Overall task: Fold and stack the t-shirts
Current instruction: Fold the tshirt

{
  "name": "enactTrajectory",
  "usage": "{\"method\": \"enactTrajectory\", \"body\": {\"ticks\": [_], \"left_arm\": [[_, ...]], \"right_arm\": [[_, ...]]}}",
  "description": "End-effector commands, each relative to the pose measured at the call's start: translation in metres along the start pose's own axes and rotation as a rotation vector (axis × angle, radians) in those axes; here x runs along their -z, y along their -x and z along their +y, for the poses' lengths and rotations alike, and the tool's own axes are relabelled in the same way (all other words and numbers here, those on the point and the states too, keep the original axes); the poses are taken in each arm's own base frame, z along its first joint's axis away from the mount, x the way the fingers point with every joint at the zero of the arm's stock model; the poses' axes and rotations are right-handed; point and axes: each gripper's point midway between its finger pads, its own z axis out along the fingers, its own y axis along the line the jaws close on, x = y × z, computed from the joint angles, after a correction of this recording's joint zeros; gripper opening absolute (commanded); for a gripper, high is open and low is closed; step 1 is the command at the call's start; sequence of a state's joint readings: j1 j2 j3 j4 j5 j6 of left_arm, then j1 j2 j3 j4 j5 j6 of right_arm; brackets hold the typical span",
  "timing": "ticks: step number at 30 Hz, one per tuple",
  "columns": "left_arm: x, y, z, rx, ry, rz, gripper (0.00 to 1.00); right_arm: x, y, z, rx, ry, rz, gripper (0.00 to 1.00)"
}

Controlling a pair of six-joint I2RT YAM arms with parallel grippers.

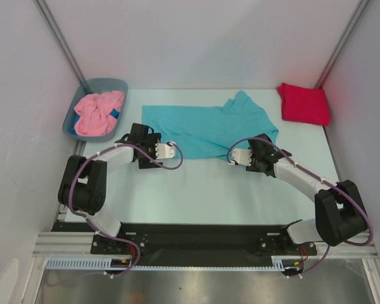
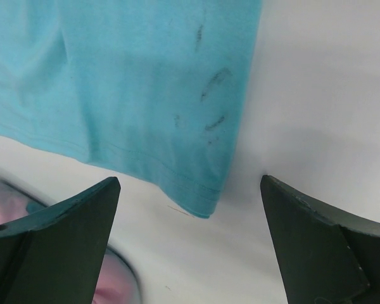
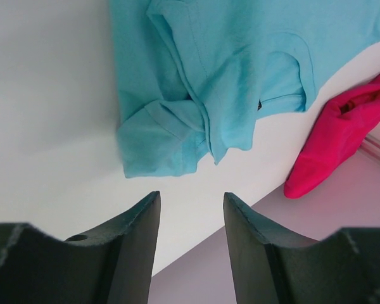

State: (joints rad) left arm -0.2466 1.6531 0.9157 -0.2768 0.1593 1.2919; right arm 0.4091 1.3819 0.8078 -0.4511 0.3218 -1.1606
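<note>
Left end effector [image 2: 190,190] spread wide, empty; turquoise t-shirt [image 2: 114,82] hem corner just ahead, between jaws. Right end effector [image 3: 191,202] partly spread, empty; bunched sleeve just ahead. Shirt flat on worktop [image 1: 196,190], long axis running from one end effector to other, both about equally near. Crimson t-shirt [image 3: 329,139] folded, beyond right one.

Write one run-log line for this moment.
turquoise t-shirt: spread out | red t-shirt: folded | pink t-shirt: in tub | left hand: open, empty | right hand: open, empty
</note>
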Motion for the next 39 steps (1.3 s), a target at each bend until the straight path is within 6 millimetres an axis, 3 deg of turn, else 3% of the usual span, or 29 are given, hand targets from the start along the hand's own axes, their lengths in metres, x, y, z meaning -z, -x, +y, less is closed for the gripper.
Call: {"method": "enactTrajectory", "body": {"ticks": [1, 5, 11, 13, 16, 20, 27, 33, 39], "left_arm": [[-0.017, -0.009, -0.018, -0.013, -0.053, 0.025, 0.98], [-0.024, -0.011, -0.017, -0.016, -0.054, 0.036, 0.89], [-0.030, -0.014, -0.015, -0.020, -0.061, 0.047, 0.86], [-0.030, -0.013, -0.014, -0.023, -0.061, 0.044, 0.79], [-0.030, -0.012, -0.012, -0.030, -0.068, 0.042, 0.64], [-0.030, -0.012, -0.010, -0.040, -0.073, 0.046, 0.34], [-0.027, -0.008, -0.008, -0.044, -0.092, 0.039, 0.00], [-0.025, -0.009, -0.007, -0.059, -0.106, 0.042, 0.01], [-0.026, -0.007, 0.005, -0.057, -0.092, 0.048, 0.00]], "right_arm": [[0.007, 0.001, -0.020, -0.008, -0.046, -0.006, 0.49], [0.007, -0.004, -0.024, -0.016, -0.051, 0.002, 0.50], [0.007, -0.008, -0.027, -0.026, -0.055, 0.006, 0.50], [0.006, -0.010, -0.028, -0.030, -0.055, 0.009, 0.49], [0.005, -0.013, -0.026, -0.029, -0.048, 0.011, 0.49], [0.003, -0.018, -0.022, -0.025, -0.034, 0.018, 0.47], [-0.004, -0.026, -0.019, -0.025, -0.019, 0.029, 0.45], [0.000, -0.020, -0.012, -0.026, 0.045, -0.005, 0.45], [0.016, 0.005, 0.022, -0.015, 0.214, -0.073, 0.52]]}}
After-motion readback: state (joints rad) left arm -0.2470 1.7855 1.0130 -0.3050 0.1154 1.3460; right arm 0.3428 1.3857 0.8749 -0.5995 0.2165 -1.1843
